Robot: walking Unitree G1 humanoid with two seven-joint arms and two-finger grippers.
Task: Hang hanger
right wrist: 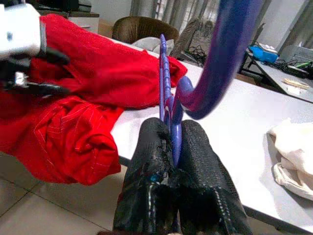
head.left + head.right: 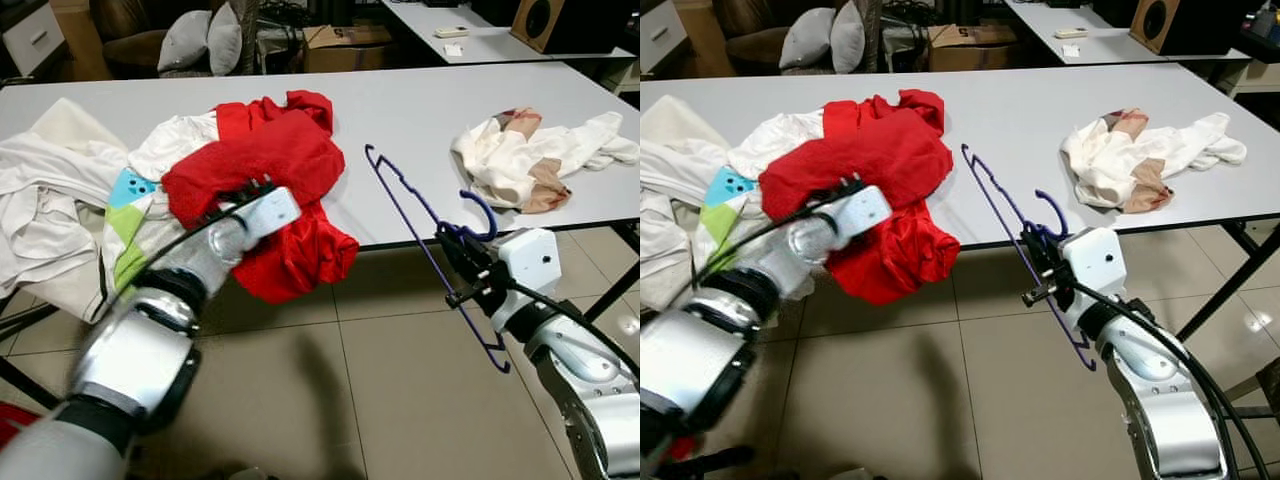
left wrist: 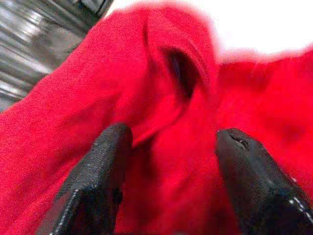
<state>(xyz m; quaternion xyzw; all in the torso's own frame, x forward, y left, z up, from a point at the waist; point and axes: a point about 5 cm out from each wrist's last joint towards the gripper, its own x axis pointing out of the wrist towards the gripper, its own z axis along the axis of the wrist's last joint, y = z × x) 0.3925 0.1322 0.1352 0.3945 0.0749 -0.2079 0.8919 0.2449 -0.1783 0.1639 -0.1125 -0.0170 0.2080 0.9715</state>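
Table [image 2: 420, 110]: hanger [image 2: 420, 230] pinched between right gripper [image 1: 171, 147] fingers.

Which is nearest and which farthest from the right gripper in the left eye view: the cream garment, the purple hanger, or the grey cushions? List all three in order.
Measured from the right gripper:
1. Purple hanger, clamped in its fingers.
2. Cream garment, on the table just beyond.
3. Grey cushions, far back past the table on the left.
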